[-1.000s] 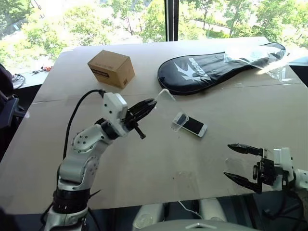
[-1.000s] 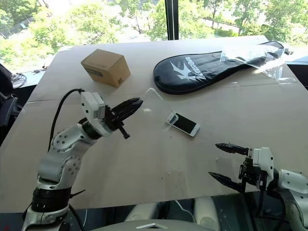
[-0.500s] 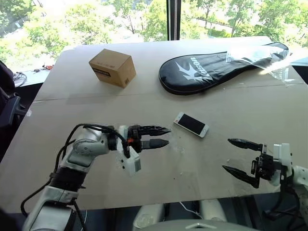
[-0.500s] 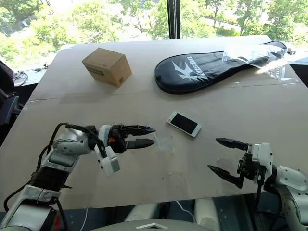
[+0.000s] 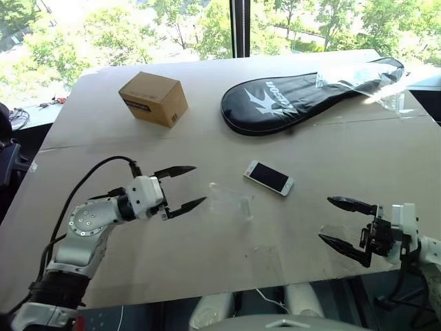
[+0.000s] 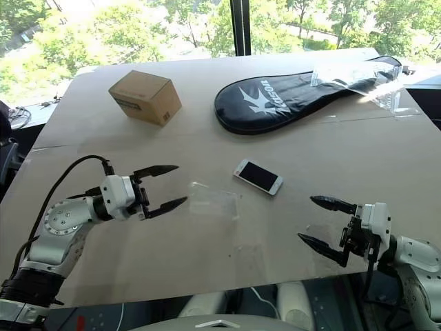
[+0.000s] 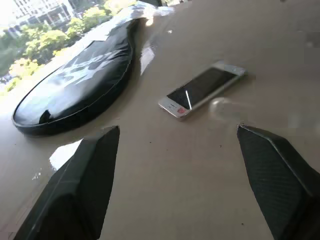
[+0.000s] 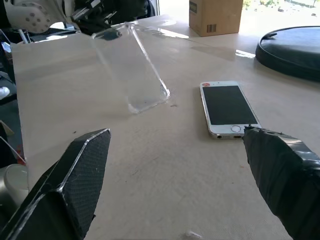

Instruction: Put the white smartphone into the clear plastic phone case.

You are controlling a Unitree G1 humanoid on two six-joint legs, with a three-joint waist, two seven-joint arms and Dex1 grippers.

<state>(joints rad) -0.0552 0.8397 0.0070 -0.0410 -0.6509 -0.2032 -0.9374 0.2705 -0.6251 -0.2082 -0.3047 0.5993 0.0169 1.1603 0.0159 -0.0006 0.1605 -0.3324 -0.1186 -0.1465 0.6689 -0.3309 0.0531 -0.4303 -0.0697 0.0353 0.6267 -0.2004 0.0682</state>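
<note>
Two end effectors [image 5: 185,186] [image 5: 350,222] spread wide, empty, flanking white smartphone [image 5: 269,178] and clear plastic phone case [image 5: 231,201] at mid-frame, apparently awaiting insertion.

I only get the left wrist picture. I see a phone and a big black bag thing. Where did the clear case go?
Observer: The clear plastic phone case lies flat on the table, between the left gripper and the white smartphone.
Operator: Is my gripper holding it?
Observer: No. The left gripper's fingers are spread open and the case sits apart from them.
Operator: What's the other arm doing?
Observer: The right gripper hovers open near the table's front edge, holding nothing.
Operator: Anything else up there?
Observer: A cardboard box stands at the far left of the table.
</note>
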